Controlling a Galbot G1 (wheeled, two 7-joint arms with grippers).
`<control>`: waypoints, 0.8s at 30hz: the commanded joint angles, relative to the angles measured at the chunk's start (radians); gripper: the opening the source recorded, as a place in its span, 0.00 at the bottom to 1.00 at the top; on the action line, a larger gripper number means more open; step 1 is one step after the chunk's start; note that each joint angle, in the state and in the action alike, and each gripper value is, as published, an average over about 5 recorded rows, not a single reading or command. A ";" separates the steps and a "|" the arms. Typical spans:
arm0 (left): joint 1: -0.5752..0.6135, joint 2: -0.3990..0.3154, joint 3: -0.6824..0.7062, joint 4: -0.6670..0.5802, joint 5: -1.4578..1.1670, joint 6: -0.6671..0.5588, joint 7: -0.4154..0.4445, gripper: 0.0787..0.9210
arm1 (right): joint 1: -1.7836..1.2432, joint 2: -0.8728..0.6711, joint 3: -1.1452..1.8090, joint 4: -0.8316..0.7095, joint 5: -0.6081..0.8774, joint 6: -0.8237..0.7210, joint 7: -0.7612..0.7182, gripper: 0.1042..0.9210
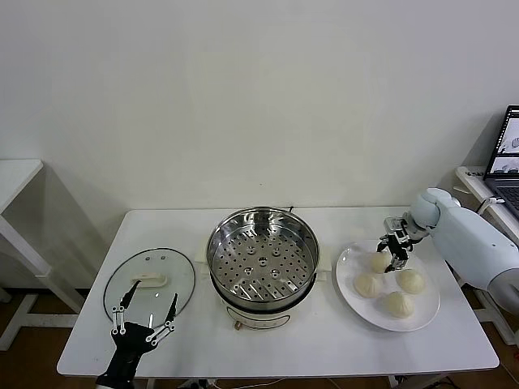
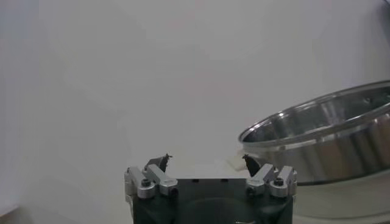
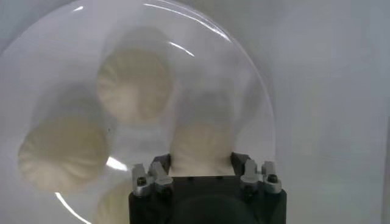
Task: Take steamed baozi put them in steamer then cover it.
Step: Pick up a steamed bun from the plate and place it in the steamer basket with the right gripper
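- On the right side of the table (image 1: pixel 324 348), a white plate (image 1: pixel 426 312) carries all four buns: one at the far left of the cluster (image 1: pixel 379 262), one nearer left (image 1: pixel 367 284), one to the right (image 1: pixel 411 280) and one nearest (image 1: pixel 397 304).
- Down over the far-left bun, the right gripper (image 1: pixel 395 258) has its fingers one on each side of the dough; in the right wrist view the bun (image 3: pixel 203 143) fills the space between them, but the claw is still closing on it, and the bun has not yet left the plate.
- Handling, as I judge it: these buns look soft, light and easily dented, with a smooth and perhaps slightly tacky skin. A gentle squeeze across the widest part, low on the sides, should hold; pinching hard near the top would likely crush it.
- Looks: pale cream, round, domed, matte, with faint pleats toward the crown.
- Mid-table stands the steamer (image 1: pixel 263 258), a shiny steel pot with a bare perforated tray (image 1: pixel 263 263) inside and a cream base.
- Left of it the glass lid (image 1: pixel 150 279) lies flat, cream handle (image 1: pixel 149 281) up; it looks heavy and breakable, best lifted by that handle.
- Near the lid's near edge the left gripper (image 1: pixel 146 312) hovers with its claw spread wide apart, holding nothing.
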 commanded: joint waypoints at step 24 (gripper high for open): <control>0.013 0.004 0.005 -0.050 -0.004 0.005 -0.005 0.88 | 0.583 0.232 -0.343 0.417 0.172 0.561 -0.122 0.67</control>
